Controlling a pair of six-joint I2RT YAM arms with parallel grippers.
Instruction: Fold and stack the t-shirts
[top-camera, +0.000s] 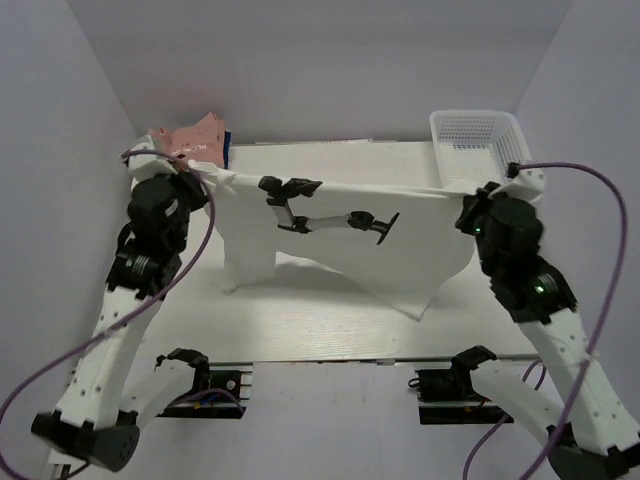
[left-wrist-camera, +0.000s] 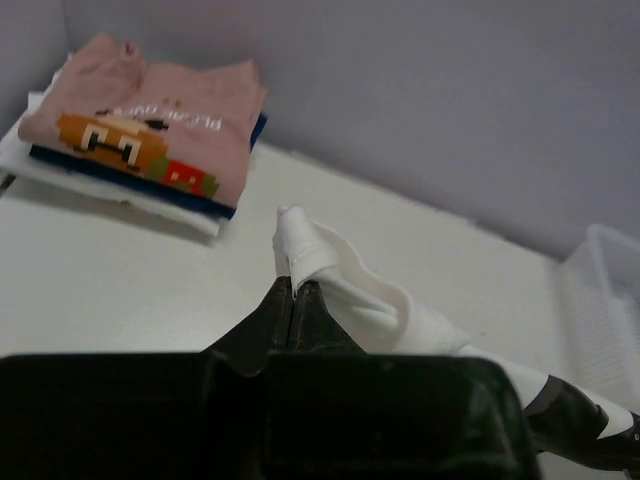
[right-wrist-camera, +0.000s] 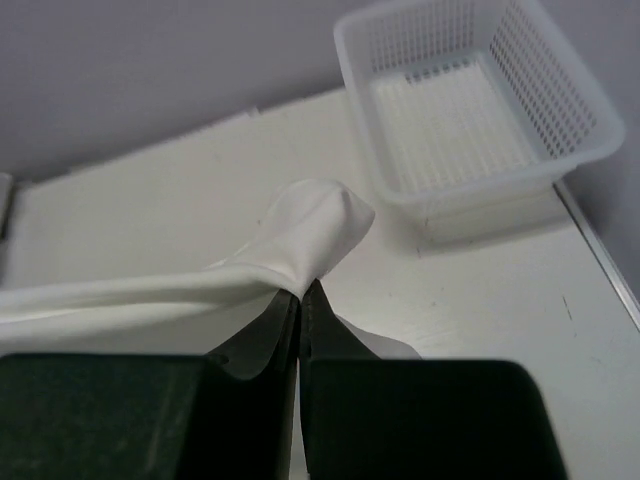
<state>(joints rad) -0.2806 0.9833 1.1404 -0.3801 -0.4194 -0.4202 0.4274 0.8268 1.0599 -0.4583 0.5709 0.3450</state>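
A large white t-shirt (top-camera: 330, 235) with a black print hangs stretched in the air between both grippers, its lower edge near the table. My left gripper (top-camera: 200, 172) is shut on the shirt's left top corner (left-wrist-camera: 300, 245). My right gripper (top-camera: 478, 192) is shut on its right top corner (right-wrist-camera: 315, 225). A stack of folded t-shirts (left-wrist-camera: 150, 130), pink with a small print on top, dark blue and white below, lies at the far left corner (top-camera: 195, 138).
A white plastic mesh basket (top-camera: 478, 150) stands at the far right (right-wrist-camera: 470, 110). The white table (top-camera: 300, 320) lies below the shirt. Grey walls close in on the left, back and right.
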